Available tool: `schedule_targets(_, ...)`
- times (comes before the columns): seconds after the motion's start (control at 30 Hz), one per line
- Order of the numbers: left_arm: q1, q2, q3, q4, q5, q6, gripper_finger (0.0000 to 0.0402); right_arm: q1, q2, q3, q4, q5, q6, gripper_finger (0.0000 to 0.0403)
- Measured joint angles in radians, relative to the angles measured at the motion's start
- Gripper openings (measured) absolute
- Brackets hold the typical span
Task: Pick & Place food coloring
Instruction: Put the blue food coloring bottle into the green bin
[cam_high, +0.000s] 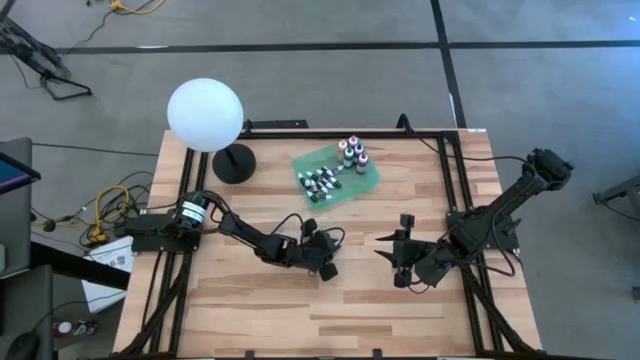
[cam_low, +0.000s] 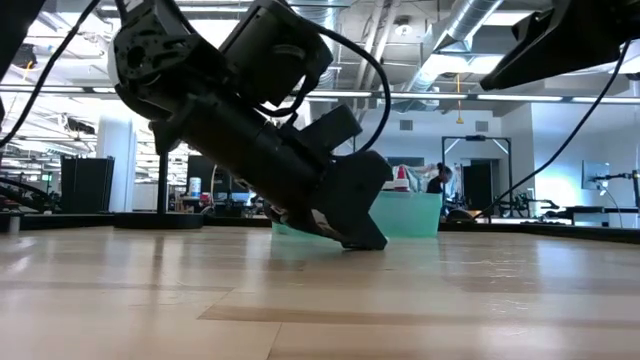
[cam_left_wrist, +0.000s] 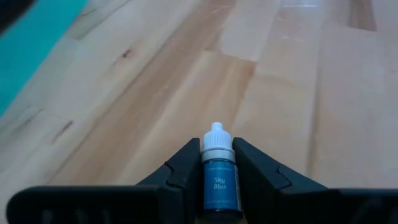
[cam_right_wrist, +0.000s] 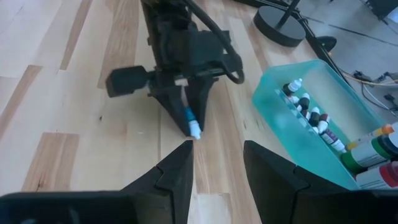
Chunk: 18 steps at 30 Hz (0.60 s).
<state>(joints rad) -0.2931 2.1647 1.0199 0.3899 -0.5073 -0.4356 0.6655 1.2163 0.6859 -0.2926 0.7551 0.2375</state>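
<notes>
Left gripper (cam_left_wrist: 219, 180) pinches a blue dropper (cam_left_wrist: 219, 177) low at six o'clock of the tray (cam_high: 372, 180); its smooth sides could slip out on lifting.

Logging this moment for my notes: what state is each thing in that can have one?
Left claw: shut on the sky blue dropper bottle, low at the table.
Sky blue dropper bottle: capped, gripped between the fingers.
Right claw: open, empty.
Green tray: holding bottles, upright ones at one end.
Globe lamp: unlit.
</notes>
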Motion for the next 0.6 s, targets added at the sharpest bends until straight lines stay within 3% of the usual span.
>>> schedule_targets(0.6, -0.022, -0.256, -0.01, -0.369, 0.195, 0.134, 0.008, 0.0, 0.0, 0.0, -0.025, 0.001, 0.025, 0.0134)
